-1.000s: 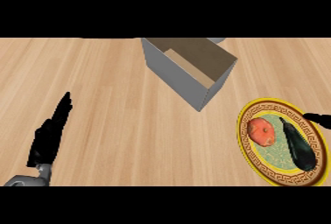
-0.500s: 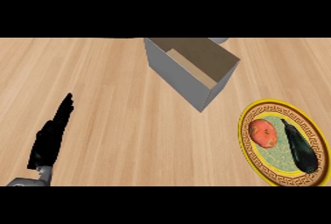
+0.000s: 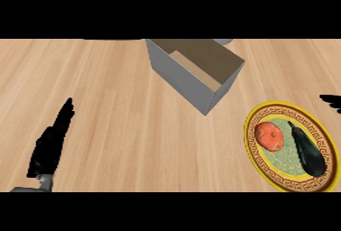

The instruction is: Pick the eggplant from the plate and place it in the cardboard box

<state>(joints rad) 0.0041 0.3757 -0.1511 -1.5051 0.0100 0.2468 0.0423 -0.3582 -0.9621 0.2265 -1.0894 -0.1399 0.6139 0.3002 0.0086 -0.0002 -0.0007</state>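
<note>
The dark eggplant (image 3: 306, 149) lies lengthwise on the right half of a yellow-rimmed patterned plate (image 3: 255, 118) at the lower right. The open cardboard box (image 3: 193, 67) stands at the top centre, behind and to the left of the plate. Only the straight fingertips of my right hand (image 3: 331, 103) show at the right edge, beyond the plate's far rim and clear of the eggplant. My left hand (image 3: 50, 144) rests open at the lower left, fingers pointing up, holding nothing.
A red tomato (image 3: 269, 135) sits on the plate's left half, beside the eggplant. Bare wooden counter (image 3: 126, 108) stretches between my left hand and the box and plate.
My right hand's fingertips have shifted up along the right edge, from over the plate's far rim to beyond it. Eggplant, plate, box and left hand have stayed put.
</note>
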